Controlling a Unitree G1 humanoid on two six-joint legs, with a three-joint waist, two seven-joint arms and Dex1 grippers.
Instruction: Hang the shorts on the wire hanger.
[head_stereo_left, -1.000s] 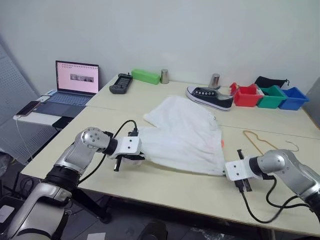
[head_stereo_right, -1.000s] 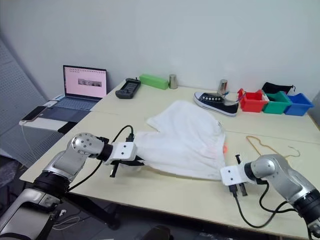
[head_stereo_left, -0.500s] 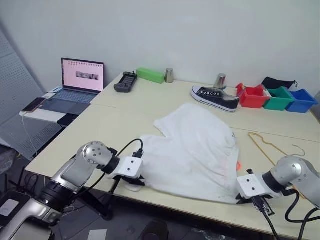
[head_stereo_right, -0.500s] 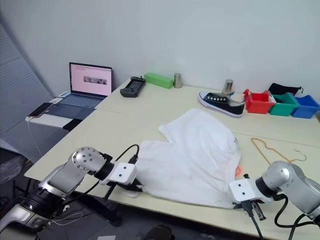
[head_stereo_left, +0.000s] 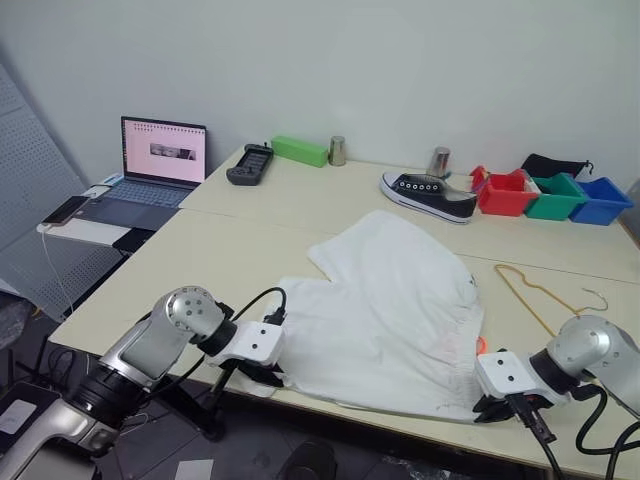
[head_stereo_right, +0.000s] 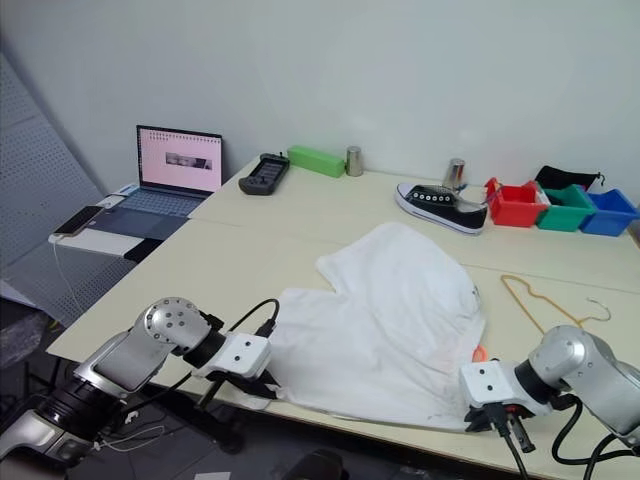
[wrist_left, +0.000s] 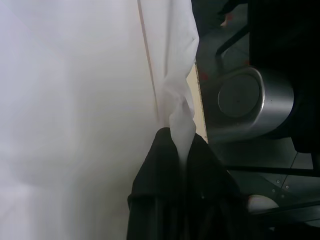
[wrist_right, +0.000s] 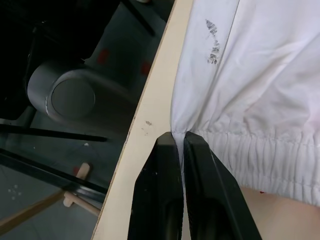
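The white shorts (head_stereo_left: 390, 300) lie spread on the table, waistband to the right, their near edge at the table's front edge. My left gripper (head_stereo_left: 275, 378) is shut on the near left corner; in the left wrist view a twisted fold of cloth (wrist_left: 181, 125) runs between its black fingers (wrist_left: 160, 170). At the near right corner my right gripper (head_stereo_left: 484, 410) pinches the gathered waistband (wrist_right: 250, 150), fingers (wrist_right: 167, 165) close together. To the right of the shorts the thin gold wire hanger (head_stereo_left: 540, 295) lies flat on the table, apart from both grippers.
A black sneaker (head_stereo_left: 425, 195), two metal cans (head_stereo_left: 438, 162) and red (head_stereo_left: 503, 192), green (head_stereo_left: 550, 195) and blue bins (head_stereo_left: 600, 198) stand at the back right. A green box (head_stereo_left: 295, 152) and black remote (head_stereo_left: 248, 165) sit at the back left. A laptop (head_stereo_left: 160, 160) is on a side table.
Both grippers drew back toward the table's front edge, dragging the shorts' near edge with them; the view also shifted. Over the last half second little moved.
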